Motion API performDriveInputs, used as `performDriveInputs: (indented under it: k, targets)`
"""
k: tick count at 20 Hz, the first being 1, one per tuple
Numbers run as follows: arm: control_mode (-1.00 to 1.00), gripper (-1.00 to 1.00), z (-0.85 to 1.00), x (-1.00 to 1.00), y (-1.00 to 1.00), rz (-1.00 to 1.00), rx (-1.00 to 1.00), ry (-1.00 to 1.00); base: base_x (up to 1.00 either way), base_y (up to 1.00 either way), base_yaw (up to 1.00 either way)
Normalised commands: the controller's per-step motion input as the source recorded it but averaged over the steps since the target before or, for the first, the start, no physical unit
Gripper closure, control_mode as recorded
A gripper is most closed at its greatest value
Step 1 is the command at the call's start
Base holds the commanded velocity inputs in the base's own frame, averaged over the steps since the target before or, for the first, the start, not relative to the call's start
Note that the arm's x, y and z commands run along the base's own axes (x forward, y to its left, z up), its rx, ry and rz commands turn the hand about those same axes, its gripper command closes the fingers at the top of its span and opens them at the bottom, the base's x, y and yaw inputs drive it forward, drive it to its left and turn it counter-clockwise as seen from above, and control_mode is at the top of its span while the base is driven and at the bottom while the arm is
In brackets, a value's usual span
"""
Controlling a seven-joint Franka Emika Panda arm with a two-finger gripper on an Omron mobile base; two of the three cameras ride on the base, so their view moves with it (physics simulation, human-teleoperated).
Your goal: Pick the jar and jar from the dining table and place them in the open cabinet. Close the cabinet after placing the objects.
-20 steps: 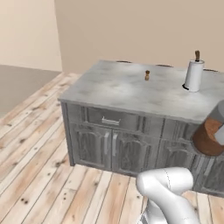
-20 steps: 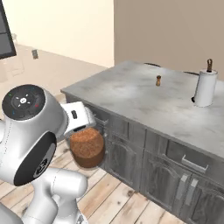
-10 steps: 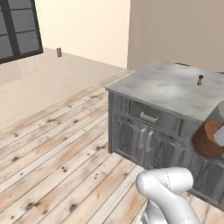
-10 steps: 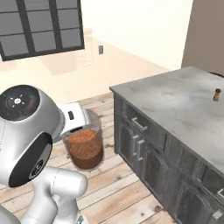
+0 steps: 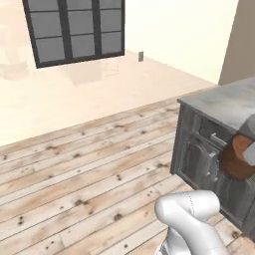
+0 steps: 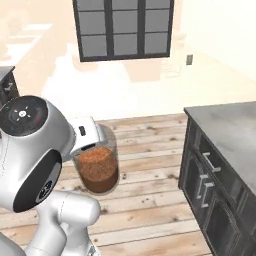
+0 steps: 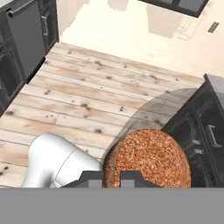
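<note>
In the left base view the room opens wide: a pale plank wood floor [image 5: 89, 169] runs back to a cream wall with a dark-framed window [image 5: 74, 30] and a small wall outlet [image 5: 141, 56], all well away to the left of the claw. At the right edge the jar [image 5: 238, 158] with reddish-brown filling hangs in the air in front of the dining table [image 5: 219, 107], whose marble top lies behind and above it and whose grey panelled base stands just beside it; the claw itself is cut off by the frame edge here, so its grip cannot be read from this side. In the right base view the jar [image 6: 97, 165] sits upright under the white hand, its long axis vertical and its mouth end up against the claw [image 6: 92, 142], which pinches it near the top; the floor [image 6: 150, 200] lies well below it, the window [image 6: 125, 27] is far behind, and the table's corner [image 6: 220, 127] stands well apart to the right. In the hand view the two dark fingertips [image 7: 92, 178] rise at the bottom, pressed against the jar [image 7: 148, 159], seen end-on as a round disc of brown filling pointing away from the camera; beyond it lie floor planks [image 7: 87, 96], the table base [image 7: 205, 127] just to its right, and dark cabinets [image 7: 22, 39] well apart at upper left.
</note>
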Motion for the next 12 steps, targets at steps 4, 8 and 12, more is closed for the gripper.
performDriveInputs:
  k: [4, 8, 12]
  targets:
    - [1.0, 1.0, 0.0, 0.0, 0.0, 0.0, 0.0, 0.0, -0.59, -0.39, 0.58]
    - [1.0, 1.0, 0.0, 0.0, 0.0, 0.0, 0.0, 0.0, -0.99, -0.52, 0.42]
    - [1.0, 1.0, 0.0, 0.0, 0.0, 0.0, 0.0, 0.0, -1.0, -0.62, 0.24]
